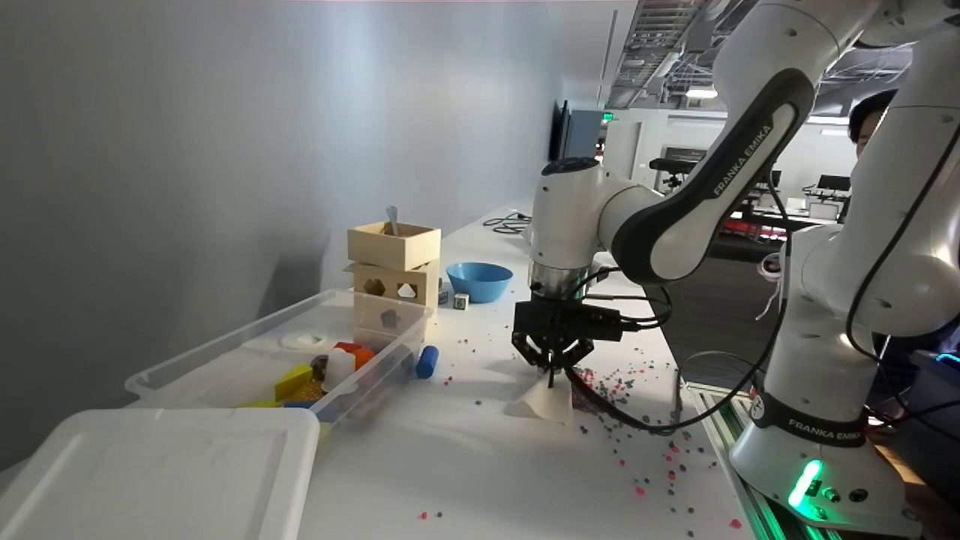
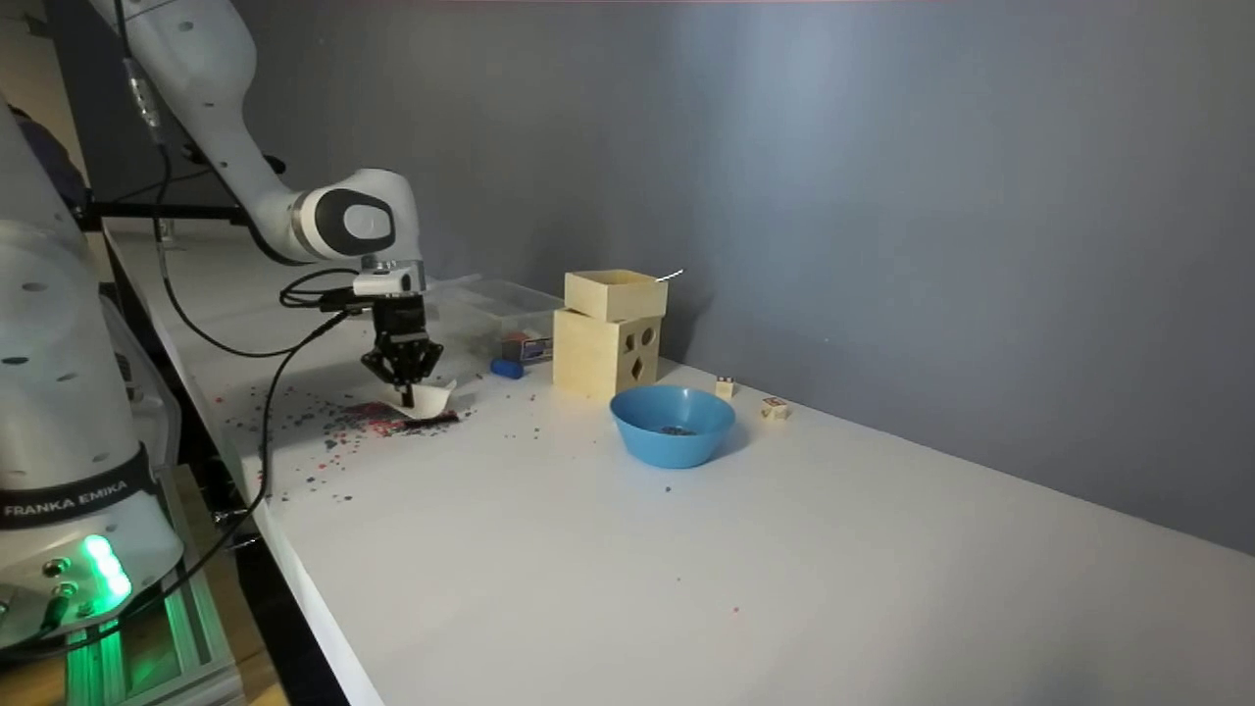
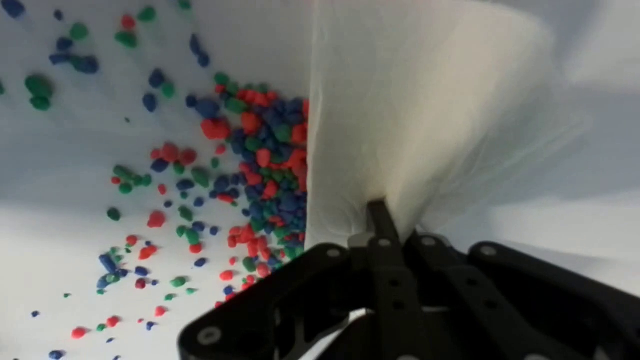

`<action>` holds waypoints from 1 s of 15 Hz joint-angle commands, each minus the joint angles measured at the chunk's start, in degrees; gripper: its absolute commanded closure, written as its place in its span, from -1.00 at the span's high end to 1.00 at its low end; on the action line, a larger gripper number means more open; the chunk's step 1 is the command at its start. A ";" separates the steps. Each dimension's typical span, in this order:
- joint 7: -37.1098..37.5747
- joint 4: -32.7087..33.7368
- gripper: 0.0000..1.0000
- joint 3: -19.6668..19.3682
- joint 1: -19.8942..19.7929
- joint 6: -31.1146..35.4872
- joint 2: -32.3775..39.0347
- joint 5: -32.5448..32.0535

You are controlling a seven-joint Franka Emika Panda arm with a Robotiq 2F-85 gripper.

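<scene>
A thin white sheet [image 3: 360, 115], paper or cloth, I cannot tell which, is pinched in the claw [image 1: 551, 375], which is pressed together on it. The sheet is just below the centre of the frame in an exterior view, and fills the upper middle of the wrist view, flaring to the right. Its straight left edge there runs along a dense pile of red, green and blue granules [image 3: 285, 195], with loose ones strewn to the left. Both exterior views show them on the bench [image 2: 784, 569] as mere specks.

In an exterior view, a blue bowl [image 2: 667, 449] just right of centre reveals dark bits [image 2: 677, 430] inside. Above and left of it stands a wooden box [image 2: 588, 358] topped by a wooden tray [image 2: 600, 297]. In an exterior view, the clear bin [image 1: 390, 371] at the left shows coloured blocks [image 1: 294, 382], and a white lid [image 1: 172, 472] is cut off at the lower left.

Whether granules lie beneath the sheet is hidden. The claw cuts across the pile's lower end in the wrist view. A dark strip [image 2: 436, 420] under the sheet in an exterior view is hard to make out, and the wooden tray hides the foot of a handle [image 1: 392, 218].
</scene>
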 commanded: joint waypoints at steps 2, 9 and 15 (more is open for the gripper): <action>4.79 0.18 -0.99 -4.01 -1.33 4.43 -1.52 2.29; 1.85 -1.36 -0.99 -7.40 -1.80 4.86 -15.95 7.57; -2.44 0.86 -0.99 -9.23 -8.44 -6.92 -30.81 6.18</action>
